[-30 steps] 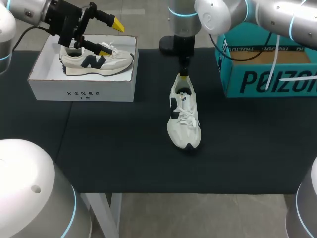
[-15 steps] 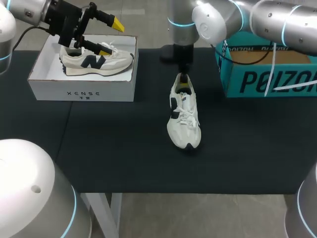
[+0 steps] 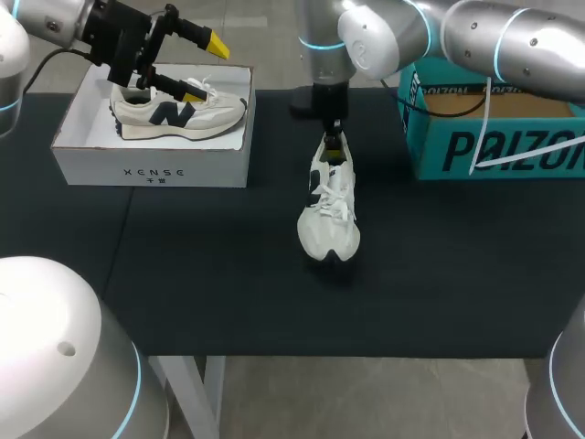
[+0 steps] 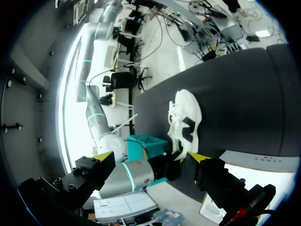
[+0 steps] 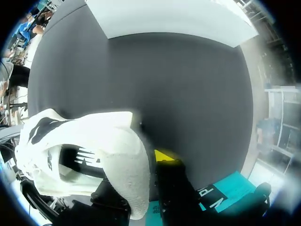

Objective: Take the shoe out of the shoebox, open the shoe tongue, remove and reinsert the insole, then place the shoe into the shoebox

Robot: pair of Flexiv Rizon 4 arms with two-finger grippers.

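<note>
You'll find the white shoe [image 3: 329,215] on the dark table [image 3: 201,265] near its middle, toe pointing towards the robot, with your right gripper [image 3: 335,144] pinching its heel collar. Your left gripper [image 3: 206,69] hangs with fingers spread wide over the white shoebox [image 3: 151,169], where a second shoe [image 3: 178,114] lies. A teal box [image 3: 494,146] stands to the right.

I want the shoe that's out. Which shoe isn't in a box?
The shoe on the black table, its heel in the right gripper. The other shoe lies in the white box.
</note>
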